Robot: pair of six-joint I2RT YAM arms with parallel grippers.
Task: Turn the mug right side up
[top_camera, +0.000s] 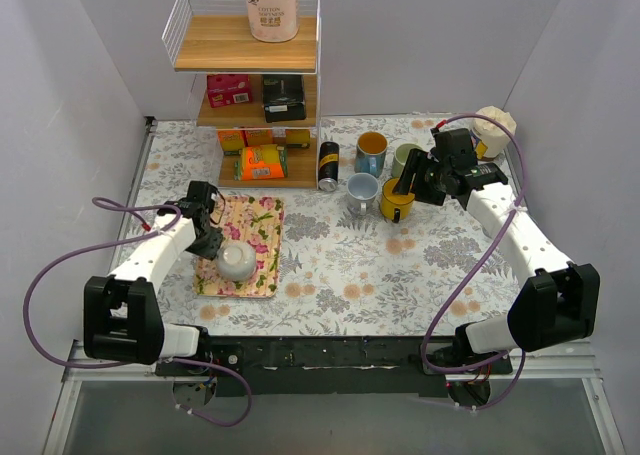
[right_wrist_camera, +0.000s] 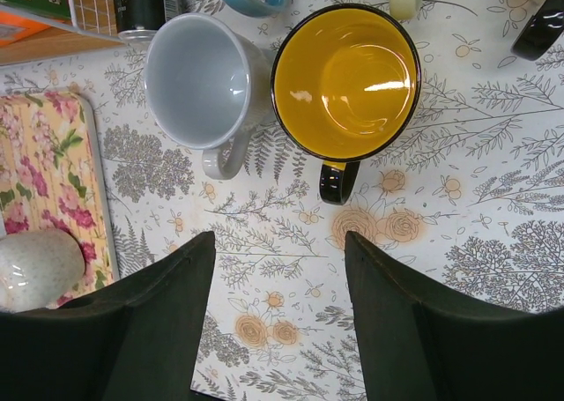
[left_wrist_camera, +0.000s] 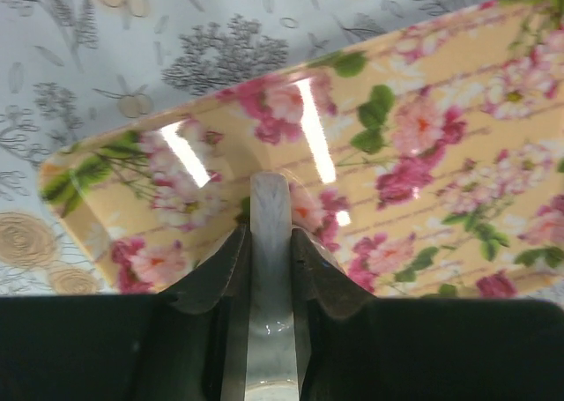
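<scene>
A pale glazed mug (top_camera: 237, 260) stands upside down on the floral tray (top_camera: 262, 215), its closed bottom facing up. My left gripper (top_camera: 213, 243) is at the mug's left side, shut on its handle. In the left wrist view the handle (left_wrist_camera: 270, 198) stands pinched between the two fingers of the left gripper (left_wrist_camera: 270, 235), with the tray (left_wrist_camera: 441, 154) behind. The mug's rounded side also shows in the right wrist view (right_wrist_camera: 35, 269). My right gripper (top_camera: 412, 183) is open and empty (right_wrist_camera: 280, 251), hovering above the cloth just in front of a yellow mug (right_wrist_camera: 345, 75).
A grey mug (right_wrist_camera: 198, 79), the yellow mug (top_camera: 397, 203), a blue mug (top_camera: 371, 153) and a green mug (top_camera: 403, 157) stand upright at the back middle. A black can (top_camera: 328, 165) stands by the wooden shelf (top_camera: 260, 105). A paper roll (top_camera: 271, 5) sits on top.
</scene>
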